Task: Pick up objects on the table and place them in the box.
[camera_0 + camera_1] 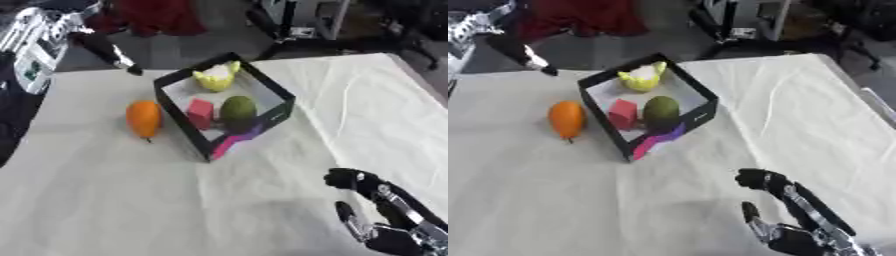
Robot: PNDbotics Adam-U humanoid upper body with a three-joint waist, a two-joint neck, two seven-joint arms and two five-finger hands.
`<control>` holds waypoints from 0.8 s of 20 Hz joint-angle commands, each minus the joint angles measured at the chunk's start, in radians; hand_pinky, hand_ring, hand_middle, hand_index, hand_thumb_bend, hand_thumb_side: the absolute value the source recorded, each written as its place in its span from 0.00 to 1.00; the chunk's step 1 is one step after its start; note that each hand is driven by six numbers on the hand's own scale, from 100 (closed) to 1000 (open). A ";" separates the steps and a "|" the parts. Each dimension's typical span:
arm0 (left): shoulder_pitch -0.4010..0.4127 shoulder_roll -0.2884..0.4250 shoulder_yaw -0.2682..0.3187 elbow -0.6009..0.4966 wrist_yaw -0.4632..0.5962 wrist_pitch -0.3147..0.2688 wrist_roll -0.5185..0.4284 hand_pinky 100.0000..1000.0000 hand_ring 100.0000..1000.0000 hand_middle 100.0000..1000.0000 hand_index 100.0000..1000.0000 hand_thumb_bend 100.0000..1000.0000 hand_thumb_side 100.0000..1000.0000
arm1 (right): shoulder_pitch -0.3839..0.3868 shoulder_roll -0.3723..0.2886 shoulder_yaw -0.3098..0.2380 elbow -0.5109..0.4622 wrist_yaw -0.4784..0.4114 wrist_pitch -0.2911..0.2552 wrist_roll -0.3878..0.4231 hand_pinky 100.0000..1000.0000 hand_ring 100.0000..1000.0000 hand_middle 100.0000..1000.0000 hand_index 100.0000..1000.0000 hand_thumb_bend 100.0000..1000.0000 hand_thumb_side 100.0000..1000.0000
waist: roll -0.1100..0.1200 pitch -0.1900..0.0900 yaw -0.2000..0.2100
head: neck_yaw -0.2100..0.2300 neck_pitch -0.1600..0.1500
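Note:
A black-walled box with a white inside stands tilted at the middle of the table. In it lie a yellow-and-white object at the far corner, a red block, a green round fruit and a magenta-and-purple piece at the near corner. An orange fruit lies on the cloth just left of the box, outside it. My left hand hovers at the far left, beyond the orange fruit, fingers straight and empty. At the lower right my right hand rests open, fingers pointing left, holding nothing.
A white cloth covers the table, whose right edge runs diagonally. Beyond the far edge are a red cloth heap and dark equipment stands on the floor.

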 commanded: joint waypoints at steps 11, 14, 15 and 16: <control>0.041 -0.024 -0.080 0.106 0.038 0.010 -0.232 0.71 0.63 0.67 0.80 0.74 0.25 | -0.003 -0.015 -0.006 -0.013 0.006 -0.001 -0.005 0.86 0.81 0.77 0.88 0.00 0.26 | -0.007 -0.022 -0.005 | -0.022 -0.002; 0.046 -0.057 -0.076 0.151 0.028 0.013 -0.200 0.70 0.62 0.67 0.80 0.74 0.24 | -0.003 -0.013 -0.004 -0.013 0.004 -0.002 -0.002 0.86 0.81 0.77 0.88 0.00 0.26 | -0.009 -0.022 -0.005 | -0.026 -0.002; 0.047 -0.066 -0.073 0.162 0.023 0.014 -0.183 0.70 0.62 0.67 0.80 0.74 0.24 | -0.003 -0.013 -0.004 -0.013 0.004 -0.002 -0.002 0.86 0.81 0.76 0.88 0.00 0.26 | -0.009 -0.022 -0.005 | -0.027 -0.002; 0.048 -0.076 -0.070 0.174 0.011 0.017 -0.156 0.70 0.62 0.67 0.80 0.75 0.24 | -0.003 -0.012 -0.004 -0.013 0.004 -0.001 -0.002 0.86 0.81 0.76 0.88 0.00 0.26 | -0.010 -0.022 -0.005 | -0.027 -0.002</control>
